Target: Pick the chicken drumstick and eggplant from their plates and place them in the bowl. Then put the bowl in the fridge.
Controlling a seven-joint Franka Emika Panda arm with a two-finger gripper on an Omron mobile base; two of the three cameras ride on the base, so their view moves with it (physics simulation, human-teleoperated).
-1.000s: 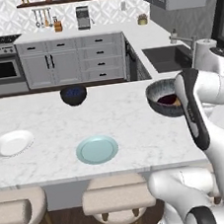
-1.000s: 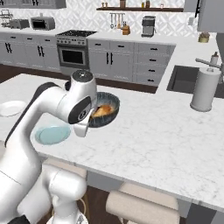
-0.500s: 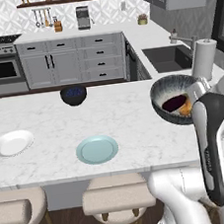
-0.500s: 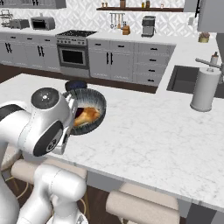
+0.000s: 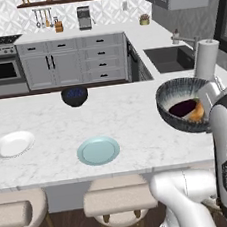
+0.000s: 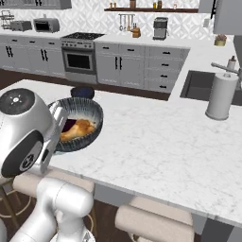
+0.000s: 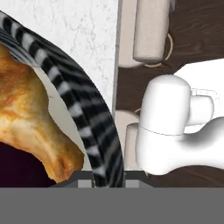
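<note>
Marble counter (image 5: 110, 113), bowl (image 5: 176, 97) lifted, rim clamped in gripper (image 7: 108, 180), drumstick (image 7: 30, 131), eggplant (image 5: 183, 108) inside

Drumstick (image 7: 30, 118), eggplant (image 5: 183, 108) in lifted bowl (image 5: 169, 94)

Left base view looks forward and down from behind the arm, which fills the frame from 3 to 5 o'clock, across the marble bench (image 5: 60, 117) toward the far cabinets. Right base view faces the same bench (image 6: 156, 142) from the other side, arm at 8 o'clock. Both share the bowl (image 5: 169, 94) (image 6: 93, 109), raised above the bench. Hand view sits very close on the bowl's striped rim (image 7: 85, 113), looking down past the bench edge to stools (image 7: 151, 28) and floor.
</note>
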